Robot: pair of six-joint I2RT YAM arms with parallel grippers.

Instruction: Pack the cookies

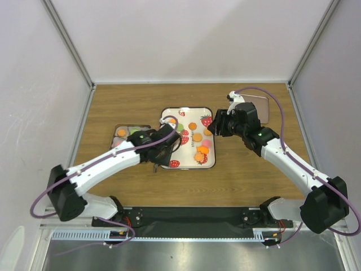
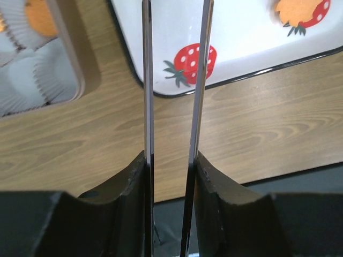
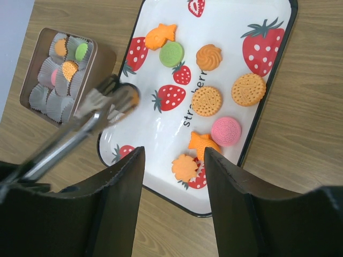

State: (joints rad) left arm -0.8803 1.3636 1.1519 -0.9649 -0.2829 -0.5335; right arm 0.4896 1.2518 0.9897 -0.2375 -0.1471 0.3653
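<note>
The left gripper (image 1: pixel 162 148), its arm stretched to the left edge of the white strawberry-print tray (image 3: pixel 225 24), pinches one pair of metal tongs (image 3: pixel 91 120). The right gripper (image 3: pixel 174 155) hangs over the tray's right edge, bent down, jaws wide and empty. A rectangular metal tin (image 3: pixel 102 59) holds at least three small flat cookies (image 3: pixel 69 69). Eight lie on the tray: six orange, one green, one pink.

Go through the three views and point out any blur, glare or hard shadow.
Right wrist view: cookies on the tray crisp, the tongs smeared, the fingers of the right gripper dark and featureless. Left wrist view: the tongs' blades sharp, the tin in the corner soft, throwing a shadow on the table. Top view: even light, only faint shadows.
</note>
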